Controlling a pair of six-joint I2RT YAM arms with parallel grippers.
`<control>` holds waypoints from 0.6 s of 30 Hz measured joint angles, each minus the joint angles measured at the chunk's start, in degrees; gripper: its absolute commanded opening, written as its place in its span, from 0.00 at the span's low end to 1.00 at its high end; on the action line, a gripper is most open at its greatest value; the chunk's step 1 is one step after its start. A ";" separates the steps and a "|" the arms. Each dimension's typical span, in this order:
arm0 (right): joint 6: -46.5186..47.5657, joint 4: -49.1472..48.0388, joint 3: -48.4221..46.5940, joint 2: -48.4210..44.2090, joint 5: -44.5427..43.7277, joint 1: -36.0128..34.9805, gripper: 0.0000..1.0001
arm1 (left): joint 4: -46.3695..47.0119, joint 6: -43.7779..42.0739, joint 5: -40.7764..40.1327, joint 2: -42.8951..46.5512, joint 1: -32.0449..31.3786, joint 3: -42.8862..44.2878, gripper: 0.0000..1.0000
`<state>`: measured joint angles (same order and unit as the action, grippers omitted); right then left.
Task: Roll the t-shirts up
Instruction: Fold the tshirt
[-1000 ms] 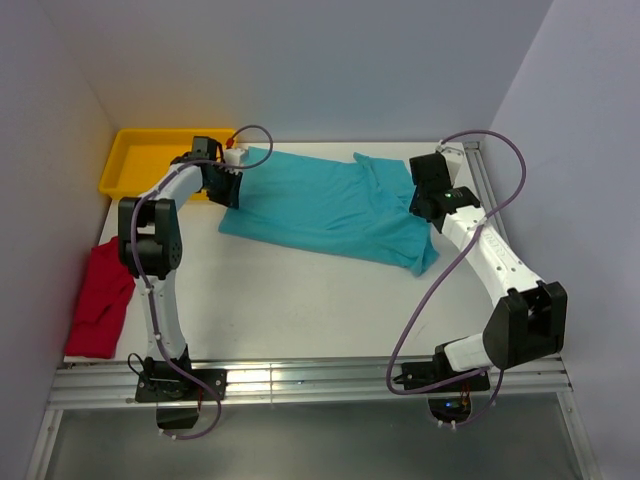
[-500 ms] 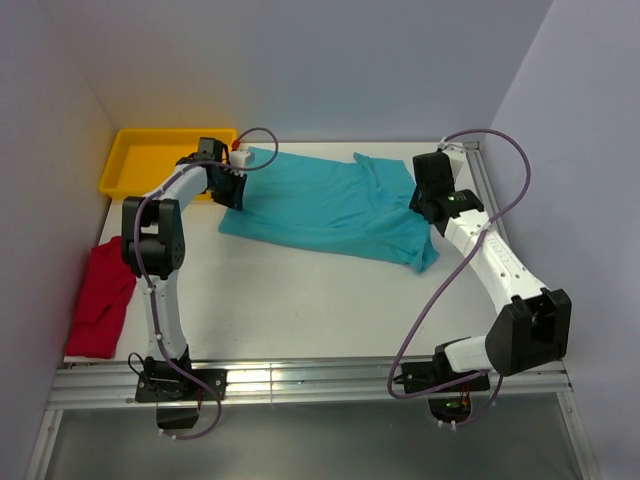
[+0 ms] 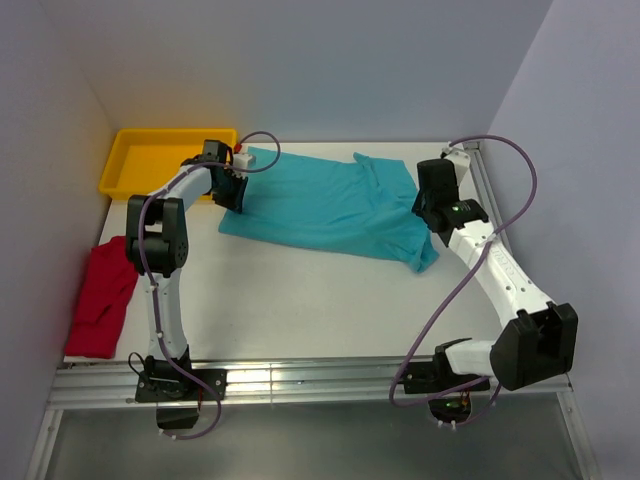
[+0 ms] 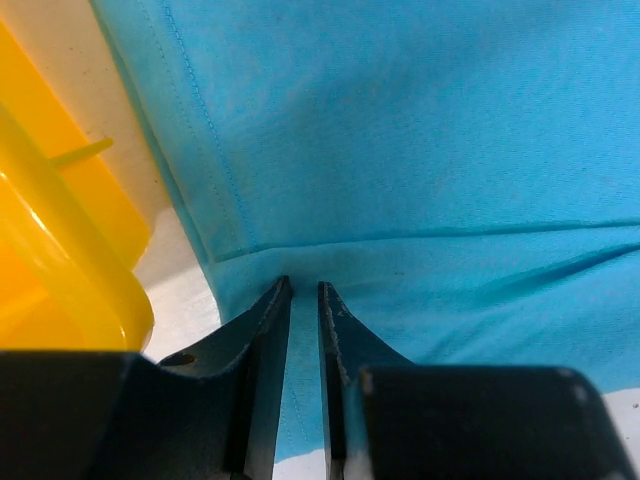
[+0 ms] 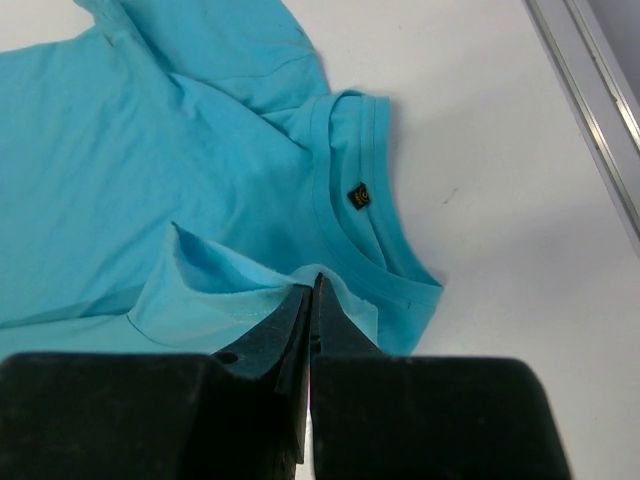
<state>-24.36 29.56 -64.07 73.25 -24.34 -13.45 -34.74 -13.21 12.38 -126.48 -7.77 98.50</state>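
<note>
I am pinching the teal t-shirt [image 3: 320, 205]: left claw [image 4: 303, 292] part open at its edge, right claw [image 5: 311, 285] closed on a fold, collar [image 5: 325, 215] just ahead. I am aiming for even tension and no wrinkles.

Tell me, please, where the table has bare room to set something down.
The widest free patch of table lies between the teal t-shirt and the near rail, from the red t-shirt to the right arm. A narrow strip runs between the collar and the side rail. It is crowded at the yellow tray, where the left gripper meets the hem.
</note>
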 measured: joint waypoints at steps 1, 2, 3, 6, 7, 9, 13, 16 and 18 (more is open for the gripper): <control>-0.02 0.00 0.33 0.09 -0.07 0.02 0.00 | 0.00 0.09 -0.13 0.00 0.00 -0.02 0.24; -0.04 0.07 0.63 0.20 -0.17 0.09 0.00 | 0.00 0.33 -0.22 0.00 0.00 0.00 0.24; -0.07 0.20 0.85 0.28 -0.24 0.22 0.00 | -0.02 0.42 -0.26 0.00 0.00 0.00 0.24; -0.26 0.42 1.11 0.74 -0.46 1.11 0.00 | 0.00 0.46 -0.28 0.00 0.00 0.00 0.24; -0.28 0.52 1.25 0.94 -0.46 1.53 0.00 | 0.00 0.46 -0.28 0.00 0.00 0.00 0.24; -0.50 0.76 1.64 1.42 -0.48 2.54 0.00 | 0.00 0.48 -0.28 0.00 0.00 0.00 0.24; -1.16 1.55 2.10 3.19 -0.46 4.50 0.00 | -0.02 0.46 -0.31 0.00 0.00 0.00 0.24; -1.55 1.90 3.13 4.20 -0.35 5.46 0.00 | -0.02 0.46 -0.31 0.00 0.00 0.00 0.24; -1.57 1.88 3.80 4.72 0.00 5.75 0.00 | -0.02 0.46 -0.28 0.00 0.00 0.00 0.24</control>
<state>-25.93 31.44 -60.27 77.97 -24.34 -7.70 -34.76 -12.75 12.10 -126.48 -7.77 98.50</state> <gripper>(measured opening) 0.009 0.238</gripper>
